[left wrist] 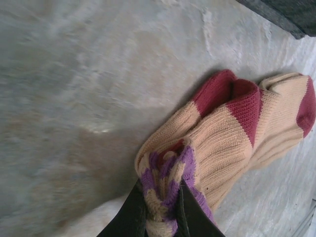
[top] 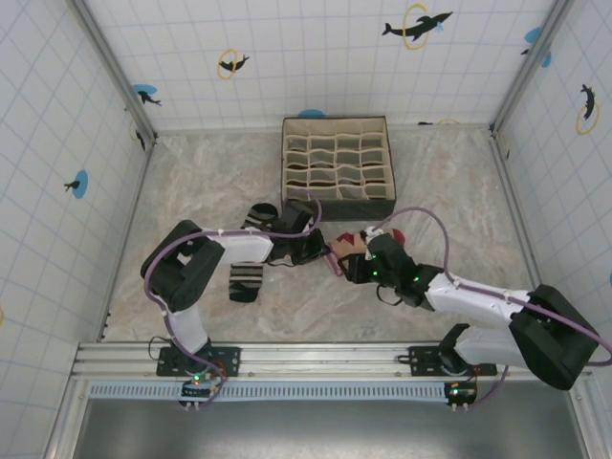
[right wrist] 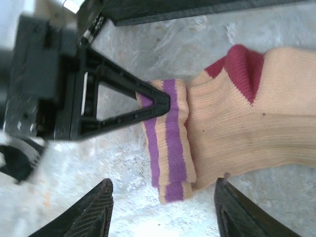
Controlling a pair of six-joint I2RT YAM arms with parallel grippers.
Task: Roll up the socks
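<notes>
Left wrist view showed my left pincer clenched on the striped cuff of the peach sock, bunching its ribbed knit, I judged to anchor that end for rolling. My right pincer stood released, fingers spread about the cuff's end. Soft and folded, dark red at heel and toe, the sock lay mid-frame overhead on the marbled bench, the black sock lower left
</notes>
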